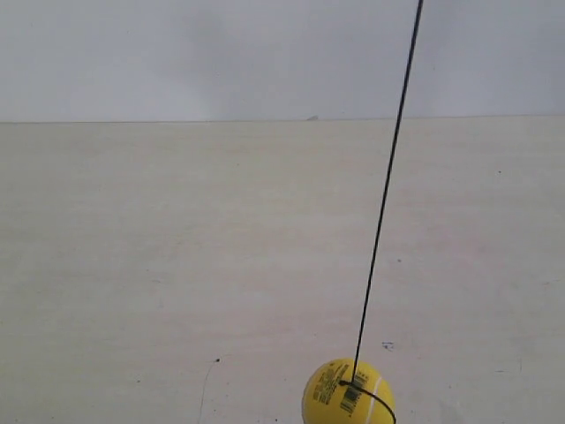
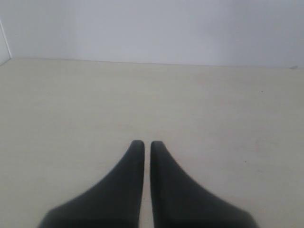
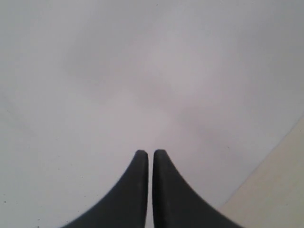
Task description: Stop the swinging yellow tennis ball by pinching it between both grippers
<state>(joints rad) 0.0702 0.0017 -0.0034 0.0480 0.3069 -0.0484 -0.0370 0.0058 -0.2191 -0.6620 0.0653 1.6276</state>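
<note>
Ball [image 1: 347,393] low at the exterior view's bottom edge, partly cut off, hanging over the tabletop [image 1: 177,265] on a slanted black string [image 1: 386,194]. Left hand [image 2: 143,144] closed on nothing, above the tabletop. Right hand [image 3: 147,153] likewise closed, facing a pale wall [image 3: 142,71].

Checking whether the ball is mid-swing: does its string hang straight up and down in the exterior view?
No, the string slants, its top end lying further toward the view's right than the tennis ball.
</note>
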